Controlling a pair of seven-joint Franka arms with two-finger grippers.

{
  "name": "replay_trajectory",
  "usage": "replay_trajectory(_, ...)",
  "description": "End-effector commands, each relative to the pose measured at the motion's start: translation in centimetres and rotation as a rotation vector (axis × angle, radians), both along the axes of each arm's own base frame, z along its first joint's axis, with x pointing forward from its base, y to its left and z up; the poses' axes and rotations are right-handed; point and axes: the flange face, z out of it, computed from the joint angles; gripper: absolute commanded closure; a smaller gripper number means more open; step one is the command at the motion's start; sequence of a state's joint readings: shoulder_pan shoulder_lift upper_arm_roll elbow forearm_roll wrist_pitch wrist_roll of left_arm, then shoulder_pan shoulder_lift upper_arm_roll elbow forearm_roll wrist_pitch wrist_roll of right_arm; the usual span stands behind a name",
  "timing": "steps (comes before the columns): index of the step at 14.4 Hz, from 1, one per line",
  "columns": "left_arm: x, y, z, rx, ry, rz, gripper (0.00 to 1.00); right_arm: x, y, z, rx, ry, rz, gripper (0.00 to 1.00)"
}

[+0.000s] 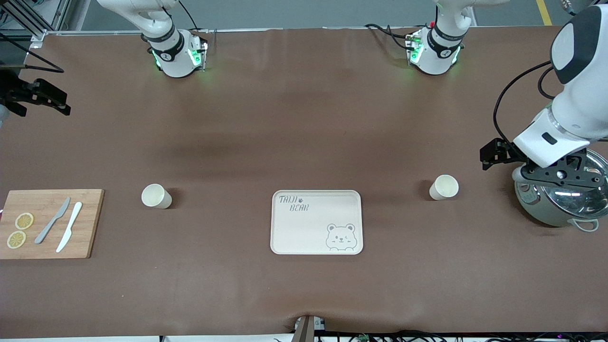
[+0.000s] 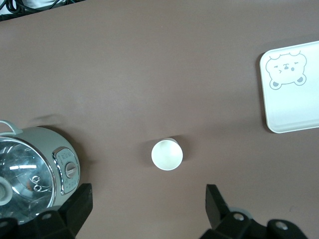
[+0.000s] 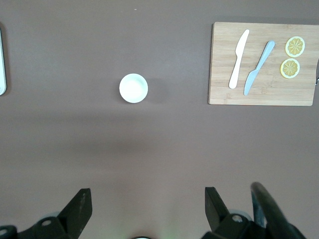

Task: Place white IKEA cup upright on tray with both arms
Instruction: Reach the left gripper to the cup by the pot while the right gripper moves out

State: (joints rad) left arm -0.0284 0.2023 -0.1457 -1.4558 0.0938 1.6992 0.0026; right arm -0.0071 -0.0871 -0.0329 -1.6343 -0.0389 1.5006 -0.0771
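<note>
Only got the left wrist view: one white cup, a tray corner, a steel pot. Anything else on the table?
Observer: Yes, a second white cup sits toward the right arm's end, between the tray and a wooden cutting board.
Operator: Anything on the board?
Observer: A grey knife, a white knife and two lemon slices.
Operator: Right claw?
Observer: The right claw is open and empty, up over the table at its own arm's end.
</note>
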Motion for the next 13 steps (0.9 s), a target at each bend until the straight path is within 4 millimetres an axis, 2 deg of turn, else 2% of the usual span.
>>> replay_trajectory(1, 0.0, 0.5, 0.4, 0.000, -0.012, 0.018, 0.00, 0.5, -0.2, 0.2, -0.017, -0.001, -0.015, 0.00)
replay_trajectory(3, 0.2, 0.3, -0.2, -0.010, -0.001, 0.018, 0.00, 0.5, -0.2, 0.0, -0.016, 0.004, -0.015, 0.00)
replay_trajectory(4, 0.7, 0.1, -1.3, -0.006, 0.010, 0.014, 0.00, 0.6, -0.2, 0.0, -0.017, 0.002, -0.015, 0.00)
replay_trajectory(8, 0.6, -0.4, -8.9, -0.008, 0.045, 0.001, 0.00, 0.6, -0.3, 0.1, -0.018, 0.001, -0.016, 0.00)
replay_trajectory(12, -0.6, 0.0, -14.2, -0.009, 0.052, -0.005, 0.00, 0.7, -1.0, -0.2, -0.017, 0.004, -0.031, 0.00)
replay_trajectory(13, -0.9, 1.3, -15.4, -0.009, 0.059, 0.001, 0.00, 1.1, -1.0, -0.8, -0.015, 0.012, -0.031, 0.00)
